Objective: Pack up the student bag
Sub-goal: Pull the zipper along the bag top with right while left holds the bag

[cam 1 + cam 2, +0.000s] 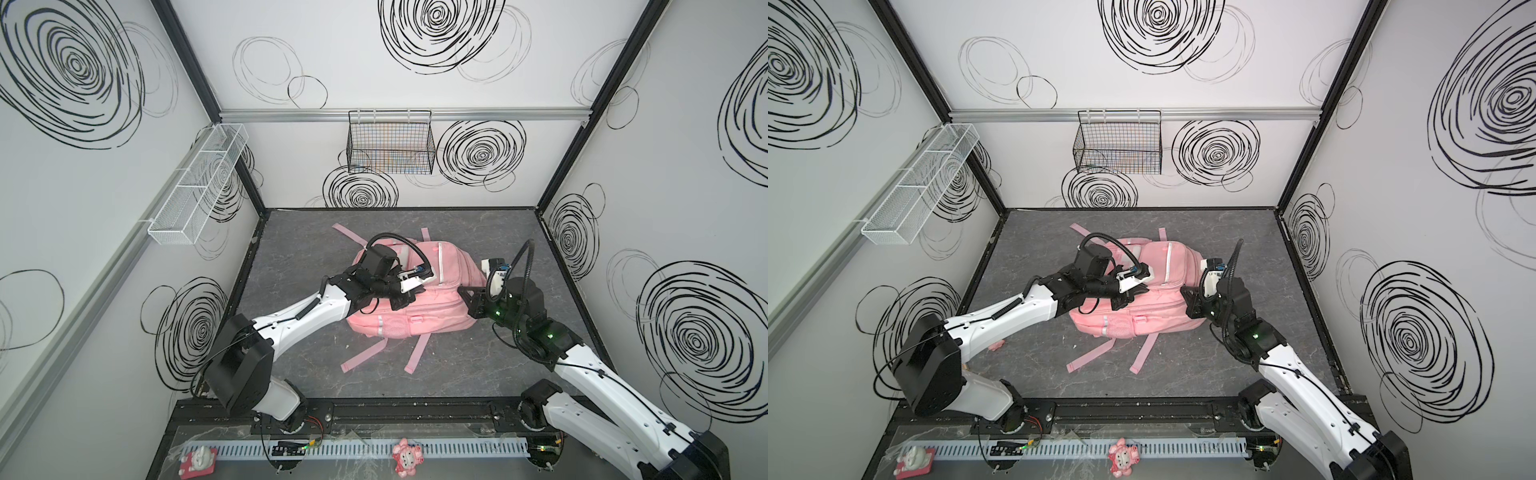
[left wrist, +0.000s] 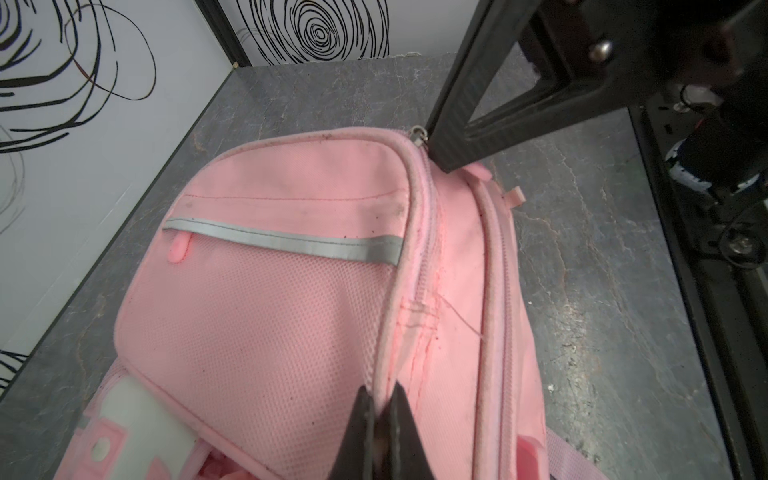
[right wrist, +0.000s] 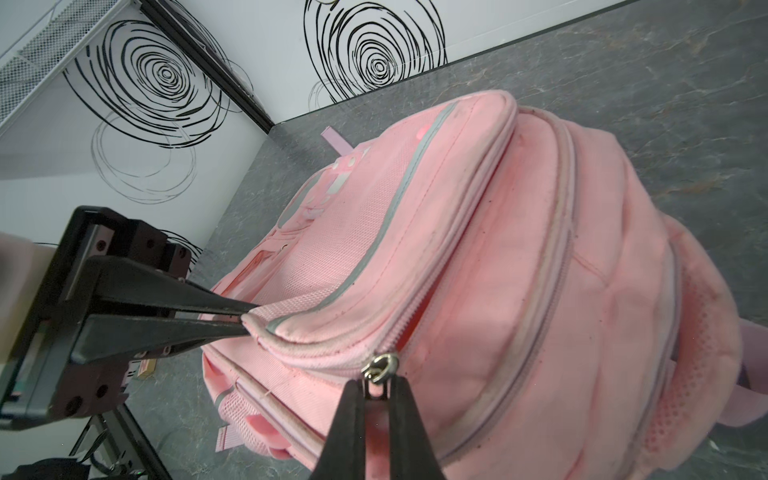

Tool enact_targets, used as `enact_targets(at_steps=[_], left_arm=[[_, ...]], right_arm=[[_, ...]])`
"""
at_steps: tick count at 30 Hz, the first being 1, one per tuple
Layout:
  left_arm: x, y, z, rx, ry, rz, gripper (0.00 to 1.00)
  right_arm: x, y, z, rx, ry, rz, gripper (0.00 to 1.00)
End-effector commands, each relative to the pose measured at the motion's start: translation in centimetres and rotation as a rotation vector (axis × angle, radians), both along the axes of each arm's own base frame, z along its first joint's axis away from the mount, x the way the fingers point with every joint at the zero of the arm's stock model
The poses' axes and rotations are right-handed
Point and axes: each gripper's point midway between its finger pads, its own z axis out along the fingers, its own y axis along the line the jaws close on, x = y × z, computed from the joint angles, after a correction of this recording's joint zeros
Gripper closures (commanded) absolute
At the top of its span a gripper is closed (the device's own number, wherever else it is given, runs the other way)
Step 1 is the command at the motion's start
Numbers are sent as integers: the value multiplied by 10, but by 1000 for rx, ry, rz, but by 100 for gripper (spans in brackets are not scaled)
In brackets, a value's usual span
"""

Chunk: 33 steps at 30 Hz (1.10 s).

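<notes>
The student bag, a pink backpack, lies on the grey floor, in both top views. My left gripper is shut on the piped edge of its front mesh pocket; the right wrist view shows those fingers pinching that edge. My right gripper is shut on the metal zip pull at the pocket's corner. The zip beside the pull gapes a little. What is inside the bag is hidden.
Pink straps trail from the bag over the floor. A black wire basket hangs on the back wall. A white mesh shelf is on the left wall. Two pink toys sit by the front rail.
</notes>
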Motion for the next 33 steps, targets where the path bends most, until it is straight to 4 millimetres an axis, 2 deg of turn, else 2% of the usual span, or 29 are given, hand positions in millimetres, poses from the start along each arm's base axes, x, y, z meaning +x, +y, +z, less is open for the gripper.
enact_targets(at_steps=[1, 2, 3, 4, 6, 9, 13, 19, 22, 23, 28, 29, 33], left_arm=[[25, 33, 30, 42, -154, 118, 100], [16, 26, 36, 22, -158, 80, 87], [5, 20, 42, -3, -157, 35, 57], [-5, 14, 47, -24, -157, -1, 45], [-24, 1, 50, -55, -149, -77, 37], [-39, -15, 38, -37, -113, -137, 35], [-40, -25, 16, 7, -41, -152, 36], [-40, -33, 3, 20, 14, -162, 38], [-39, -35, -4, 35, 20, -162, 43], [-38, -36, -6, 40, 20, -160, 48], [-30, -35, -6, 53, 10, -127, 95], [-30, -34, -5, 57, 2, -124, 100], [-35, -24, -4, 78, -38, -142, 100]], right_arm=[[2, -4, 17, 84, -8, -25, 100], [-1, 4, 17, 124, 9, 5, 100], [-4, 11, 18, 155, 25, 26, 100], [-6, 16, 19, 175, 30, 41, 100], [-11, 25, 22, 204, 27, 67, 100], [-22, 40, 26, 265, 26, 112, 100], [-34, 53, 24, 300, 43, 155, 100], [-42, 57, 25, 341, 48, 180, 100], [-45, 55, 25, 349, 43, 183, 100], [-46, 55, 27, 351, 36, 185, 100], [-43, 47, 24, 312, 33, 156, 100], [-40, 43, 23, 301, 35, 141, 100], [-25, 20, 25, 289, 24, 74, 100]])
